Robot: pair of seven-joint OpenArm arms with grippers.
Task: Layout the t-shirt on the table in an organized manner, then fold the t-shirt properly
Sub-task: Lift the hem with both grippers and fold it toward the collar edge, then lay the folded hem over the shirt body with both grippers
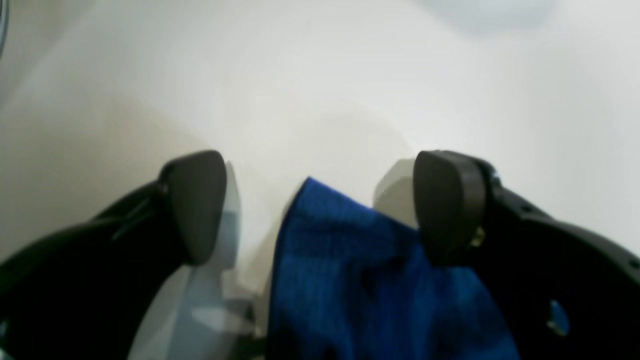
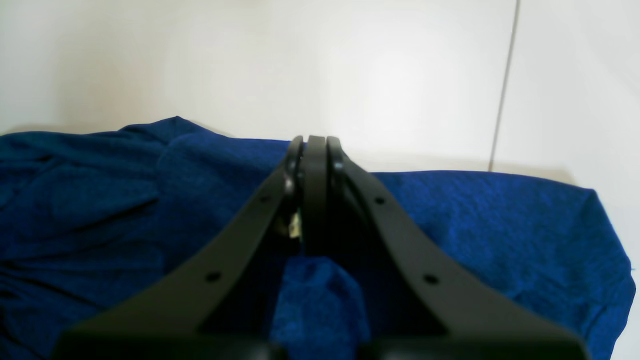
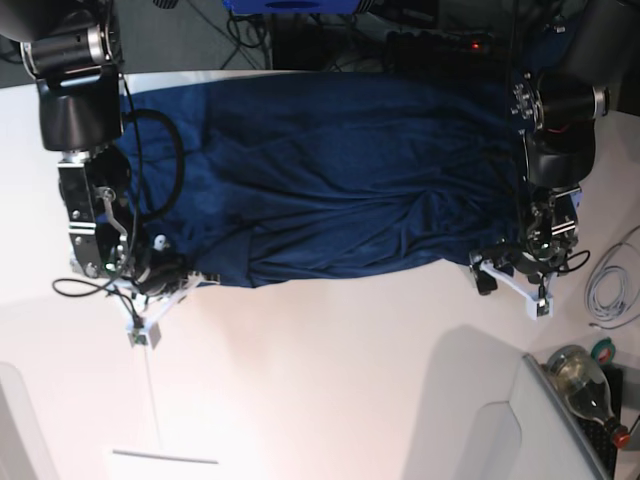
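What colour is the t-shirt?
Plain dark navy blue, no print; the t-shirt shows best in the base view.

- Glass bottle (image 3: 582, 378) lying off the near right corner, red cap pointing away.
- Roll of green tape (image 3: 602, 350) just beside bottle.
- Coiled grey-white cable (image 3: 606, 285) at right edge.
- Grey panels at near corners, left (image 3: 14, 425) and right (image 3: 560, 435).
- Dark cables and box with red light (image 3: 440, 42) on floor past far edge.
- Blue item (image 3: 290, 5) at top edge, cut off.

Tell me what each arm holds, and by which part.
The right gripper is shut over the t-shirt near its edge; a grip cannot be told. The left gripper is open, holding nothing.
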